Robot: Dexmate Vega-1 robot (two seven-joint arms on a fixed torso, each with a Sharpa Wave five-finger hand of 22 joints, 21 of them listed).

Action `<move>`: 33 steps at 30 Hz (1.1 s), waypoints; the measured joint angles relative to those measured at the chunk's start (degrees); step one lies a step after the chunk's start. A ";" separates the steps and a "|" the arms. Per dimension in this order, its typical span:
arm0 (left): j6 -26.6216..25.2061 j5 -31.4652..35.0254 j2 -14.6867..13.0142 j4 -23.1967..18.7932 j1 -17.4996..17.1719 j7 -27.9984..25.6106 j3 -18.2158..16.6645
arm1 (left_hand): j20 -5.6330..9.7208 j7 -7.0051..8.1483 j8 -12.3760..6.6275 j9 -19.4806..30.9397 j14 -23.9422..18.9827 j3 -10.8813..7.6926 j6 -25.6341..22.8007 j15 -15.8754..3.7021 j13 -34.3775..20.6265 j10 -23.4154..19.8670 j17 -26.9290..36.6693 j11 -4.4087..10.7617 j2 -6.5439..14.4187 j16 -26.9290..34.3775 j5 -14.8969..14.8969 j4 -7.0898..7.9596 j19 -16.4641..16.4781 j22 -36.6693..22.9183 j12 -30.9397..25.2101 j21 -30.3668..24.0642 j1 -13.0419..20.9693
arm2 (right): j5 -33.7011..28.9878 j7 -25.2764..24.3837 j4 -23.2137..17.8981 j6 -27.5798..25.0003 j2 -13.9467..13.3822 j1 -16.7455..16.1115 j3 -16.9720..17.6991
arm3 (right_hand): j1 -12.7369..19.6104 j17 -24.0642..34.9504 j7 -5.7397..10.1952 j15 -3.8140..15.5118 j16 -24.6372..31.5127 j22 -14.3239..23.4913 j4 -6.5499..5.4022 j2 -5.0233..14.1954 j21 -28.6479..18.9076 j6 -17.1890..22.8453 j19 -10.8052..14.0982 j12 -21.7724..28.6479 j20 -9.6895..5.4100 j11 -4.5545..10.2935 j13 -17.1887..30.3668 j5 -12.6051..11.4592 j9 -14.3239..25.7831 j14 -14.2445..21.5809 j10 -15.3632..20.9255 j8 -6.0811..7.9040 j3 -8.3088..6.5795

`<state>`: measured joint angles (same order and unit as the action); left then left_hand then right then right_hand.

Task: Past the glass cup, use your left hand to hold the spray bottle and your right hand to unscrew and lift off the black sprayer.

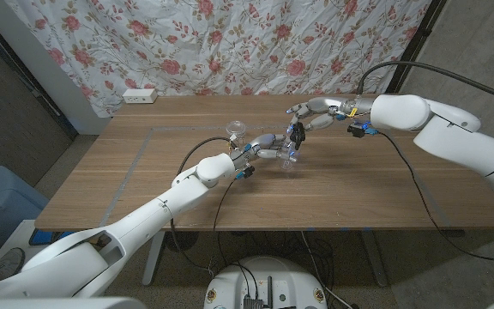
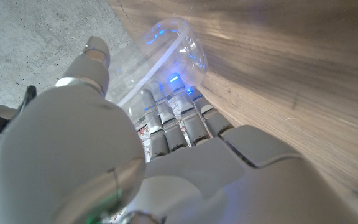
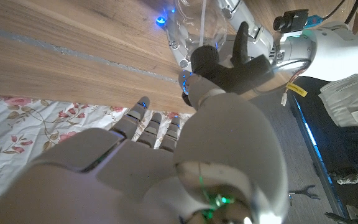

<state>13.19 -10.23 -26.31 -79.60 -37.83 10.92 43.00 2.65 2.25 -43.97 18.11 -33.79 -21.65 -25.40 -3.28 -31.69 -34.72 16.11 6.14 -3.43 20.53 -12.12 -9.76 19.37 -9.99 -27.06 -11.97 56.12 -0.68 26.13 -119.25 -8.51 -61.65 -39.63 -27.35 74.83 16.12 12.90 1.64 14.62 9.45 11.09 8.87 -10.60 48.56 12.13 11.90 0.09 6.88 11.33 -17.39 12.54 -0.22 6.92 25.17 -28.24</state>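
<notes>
Gripping the clear spray bottle [image 1: 288, 160] just right of the frame's centre, the left hand [image 1: 268, 146] wraps its fingers [image 2: 166, 121] around the body. The right hand [image 1: 314, 112] pinches the black sprayer [image 1: 298, 133] directly above. A glass cup [image 1: 237, 130] stands just left, on the wooden table [image 1: 127, 172].

Glass cup [image 1: 237, 130] stands just beside left arm [image 1: 202, 175]

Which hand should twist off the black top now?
The right hand. It reaches over the black sprayer, right at the bottle's top. The left hand is wrapped around the clear spray bottle, so it is busy holding it.
</notes>
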 measured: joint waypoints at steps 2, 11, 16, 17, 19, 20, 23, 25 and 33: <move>-0.03 0.01 0.06 0.05 0.05 -0.01 0.03 | 0.00 0.00 0.00 0.00 0.00 0.00 0.00 0.00 -0.04 0.00 0.00 0.00 0.00 0.00 0.00 0.00 0.00 0.00 0.05 0.00 0.00 | 0.32 0.09 0.22 0.21 0.00 0.09 0.00 | 0.72 0.00 -0.08 0.00 0.00 0.00 0.00 -0.72 0.00 -0.48 0.00 0.00 0.00 0.09 0.00 0.00 -0.03 0.00 -0.09 0.00 0.00; -0.08 0.04 0.30 0.41 0.25 -0.06 0.12 | 0.00 0.01 0.00 -0.02 0.00 0.08 0.01 0.00 -0.33 0.00 0.00 0.01 0.00 0.00 0.00 -0.08 0.00 0.00 0.07 0.00 0.00 | 1.26 0.51 1.10 1.05 0.00 0.47 -0.03 | 1.58 -0.01 -0.17 -0.39 -0.23 0.00 -0.34 -1.58 0.00 -1.43 -0.41 -0.26 0.43 -0.26 0.00 -0.42 -0.30 -0.81 -0.85 -0.93 0.34; -0.08 0.06 0.42 0.66 0.36 -0.10 0.16 | 0.00 0.01 0.00 -0.13 0.00 0.08 0.01 0.00 -0.33 -0.09 -0.01 0.10 0.00 0.00 0.00 -0.08 0.00 0.00 0.29 0.00 0.00 | 1.73 0.67 1.69 1.63 0.00 0.68 -0.07 | 1.62 0.27 -0.25 -0.72 -0.50 0.00 -0.35 -1.63 0.00 -2.60 -0.86 -0.48 0.84 -0.38 0.00 -0.63 -0.56 -1.33 -1.86 -1.97 0.81; -0.08 0.07 0.46 0.74 0.41 -0.09 0.17 | 0.00 0.01 0.00 -0.14 0.00 0.08 0.01 0.00 -0.32 -0.09 -0.01 0.10 0.00 0.00 0.00 -0.08 0.00 0.00 0.29 0.00 0.00 | 1.91 0.71 1.74 1.80 0.00 0.70 -0.07 | 1.62 0.27 -0.01 -0.75 -0.49 0.00 -0.34 -1.63 0.00 -2.85 -1.22 -0.68 0.82 -0.32 0.00 -0.63 -0.63 -1.36 -2.14 -2.24 0.81; -0.09 0.07 0.50 0.83 0.49 -0.10 0.18 | 0.00 0.01 0.00 -0.14 0.00 0.09 0.02 0.00 -0.32 -0.09 -0.01 0.10 0.00 0.00 0.00 -0.08 0.00 0.00 0.29 0.00 0.00 | 2.11 0.75 1.99 2.00 0.01 0.78 -0.07 | 2.07 0.27 -0.19 -0.93 -0.49 0.00 -0.51 -2.08 0.00 -3.47 -1.43 -0.69 1.03 -0.54 0.00 -0.85 -0.83 -1.96 -2.36 -2.71 0.98; -0.09 0.08 0.51 0.88 0.51 -0.10 0.18 | 0.00 0.02 0.00 -0.14 0.00 0.09 0.02 0.00 -0.32 -0.09 -0.01 0.10 0.00 0.00 0.00 -0.08 0.00 0.00 0.31 0.00 0.00 | 2.20 0.77 2.08 2.08 0.01 0.81 -0.07 | 2.07 0.27 -0.20 -1.07 -0.65 0.00 -0.58 -2.08 0.00 -3.89 -1.43 -0.69 1.03 -0.50 0.00 -0.85 -0.83 -2.22 -2.77 -2.79 1.05; -0.09 0.09 0.59 1.13 0.63 -0.09 0.21 | 0.00 0.01 0.00 -0.31 0.00 0.17 0.01 0.00 -0.31 -0.09 -0.01 0.11 0.00 0.00 0.00 -0.16 0.00 0.00 0.32 0.00 0.00 | 2.57 0.86 2.31 2.41 0.02 0.87 -0.06 | 2.07 0.27 -0.25 -1.05 -0.89 0.00 -0.56 -2.08 0.00 -4.56 -1.43 -0.69 1.03 -0.45 0.00 -0.85 -0.95 -2.28 -2.88 -3.41 1.39; -0.05 0.09 0.64 1.21 0.71 -0.07 0.21 | 0.00 0.01 0.00 -0.36 0.00 0.17 0.01 0.00 -0.30 -0.09 -0.01 0.11 0.00 0.00 0.00 -0.16 0.00 0.00 0.33 0.00 0.00 | 2.73 0.89 2.49 2.56 0.02 0.93 0.01 | 2.08 0.27 -0.21 -1.43 -0.89 0.00 -0.56 -2.09 0.00 -5.11 -1.66 -0.69 1.26 -0.84 0.00 -0.85 -1.09 -2.66 -3.27 -3.83 1.39; 0.15 0.09 0.75 1.57 0.90 0.06 0.25 | 0.00 0.00 0.00 -0.46 -0.13 0.21 0.00 0.13 -0.59 -0.10 -0.01 0.12 0.00 -0.18 0.00 -0.20 0.00 0.00 0.51 0.00 0.00 | 3.50 0.92 2.91 3.26 -0.16 0.97 0.54 | 2.98 0.26 -0.18 -2.07 -0.98 0.00 -0.77 -2.99 0.00 -6.75 -2.15 -0.69 1.75 -0.81 0.00 -1.08 -1.36 -3.46 -4.32 -4.88 2.03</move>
<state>13.35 -10.14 -25.56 -78.03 -36.93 10.98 43.26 2.65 2.25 -43.97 17.65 -33.92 -21.44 -25.40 -3.15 -32.28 -34.82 16.10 6.26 -3.43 20.35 -12.12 -9.95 19.37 -9.99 -26.54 -11.97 56.12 2.82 27.05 -116.34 -5.25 -61.81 -38.66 -26.81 77.81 16.38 12.71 -0.43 13.65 9.45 10.32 5.89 -10.60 41.81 9.99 11.22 1.85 6.07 11.33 -18.47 11.18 -3.68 2.60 20.29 -26.21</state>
